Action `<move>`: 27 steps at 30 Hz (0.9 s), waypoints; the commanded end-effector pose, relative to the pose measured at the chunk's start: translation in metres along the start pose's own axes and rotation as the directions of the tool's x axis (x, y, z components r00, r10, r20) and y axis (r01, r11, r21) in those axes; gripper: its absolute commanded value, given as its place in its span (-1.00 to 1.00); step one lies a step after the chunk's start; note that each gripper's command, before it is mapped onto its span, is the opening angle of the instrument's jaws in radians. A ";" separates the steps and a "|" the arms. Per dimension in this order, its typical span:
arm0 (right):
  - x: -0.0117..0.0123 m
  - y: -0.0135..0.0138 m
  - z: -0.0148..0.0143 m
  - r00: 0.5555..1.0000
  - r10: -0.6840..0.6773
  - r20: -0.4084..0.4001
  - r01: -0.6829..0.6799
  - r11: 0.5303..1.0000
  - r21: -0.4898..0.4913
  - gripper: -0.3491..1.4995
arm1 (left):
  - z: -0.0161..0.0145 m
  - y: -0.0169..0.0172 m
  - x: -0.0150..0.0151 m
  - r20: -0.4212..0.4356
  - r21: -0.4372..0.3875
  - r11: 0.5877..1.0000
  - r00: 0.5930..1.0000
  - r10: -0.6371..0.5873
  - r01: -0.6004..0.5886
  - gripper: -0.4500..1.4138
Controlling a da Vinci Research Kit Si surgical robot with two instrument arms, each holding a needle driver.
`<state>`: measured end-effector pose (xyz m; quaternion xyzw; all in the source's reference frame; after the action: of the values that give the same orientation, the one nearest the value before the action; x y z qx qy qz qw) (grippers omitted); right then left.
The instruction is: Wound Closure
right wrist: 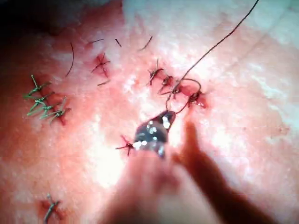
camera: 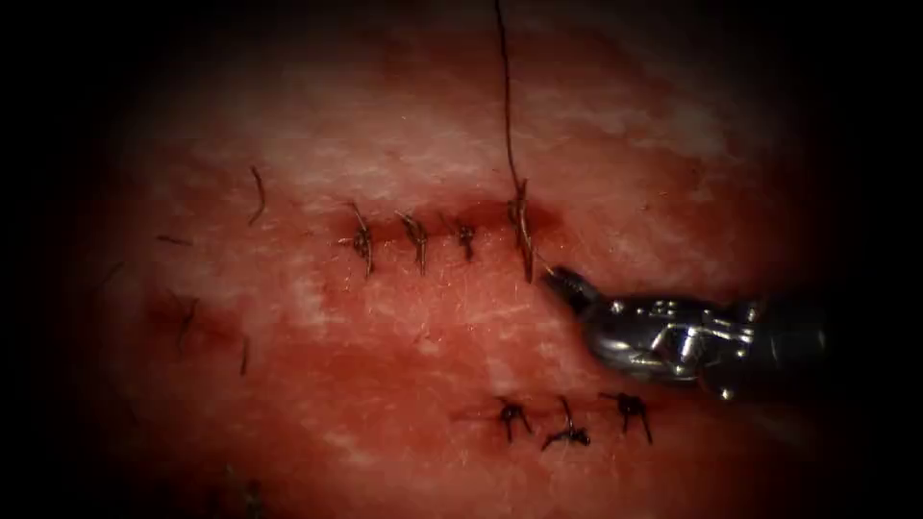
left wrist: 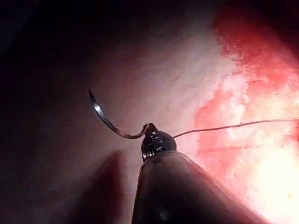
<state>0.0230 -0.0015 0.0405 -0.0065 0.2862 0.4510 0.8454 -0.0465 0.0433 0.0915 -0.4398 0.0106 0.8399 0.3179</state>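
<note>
The tissue is a broad slab of pork belly, moist and glossy, mottled red and pale pink, with fine hairs; the cut runs as a dark red horizontal slit across its middle, crossed by three dark knotted stitches with short stiff tails, and three more dark knots sit lower down; loose cut ends of thread lie left of the cut; the right tool, polished steel with a jointed wrist, has its jaws clamped on the short thread end at the cut's right end, just below it; the thread, thin and dark, rises taut from that stitch; the left tool clamps the curved steel needle near its tail, clear of the tissue, thread trailing away
</note>
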 end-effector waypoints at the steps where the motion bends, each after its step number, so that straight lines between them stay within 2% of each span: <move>1: -0.0019 -0.0012 0.0002 1.000 0.002 0.012 -0.002 1.000 0.001 -1.00 | 0.0008 -0.0002 0.0002 -0.002 0.001 1.000 1.000 0.002 -0.002 -1.00; 8: -0.0032 -0.0020 -0.0003 1.000 0.006 0.020 -0.006 1.000 0.000 -1.00 | 0.0005 -0.0054 0.0043 0.008 0.044 0.996 0.997 0.075 -0.075 -1.00; 12: -0.0045 -0.0029 -0.0007 0.999 0.003 0.033 -0.003 1.000 -0.003 -1.00 | 0.0006 -0.0077 0.0057 0.022 0.065 0.992 0.994 0.105 -0.106 -1.00; 22: -0.0067 -0.0049 -0.0019 0.999 0.002 0.051 -0.002 1.000 -0.008 -1.00 | 0.0012 -0.0095 0.0079 0.058 0.105 0.978 0.983 0.174 -0.179 -1.00; 27: -0.0083 -0.0061 -0.0023 0.998 -0.002 0.068 0.003 1.000 -0.010 -1.00 | 0.0007 -0.0107 0.0089 0.107 0.144 0.959 0.967 0.232 -0.246 -1.00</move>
<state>0.0227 -0.0107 0.0408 0.0024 0.2552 0.4513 0.8551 -0.0441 0.0566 0.0876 -0.3651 0.1201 0.8905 0.2434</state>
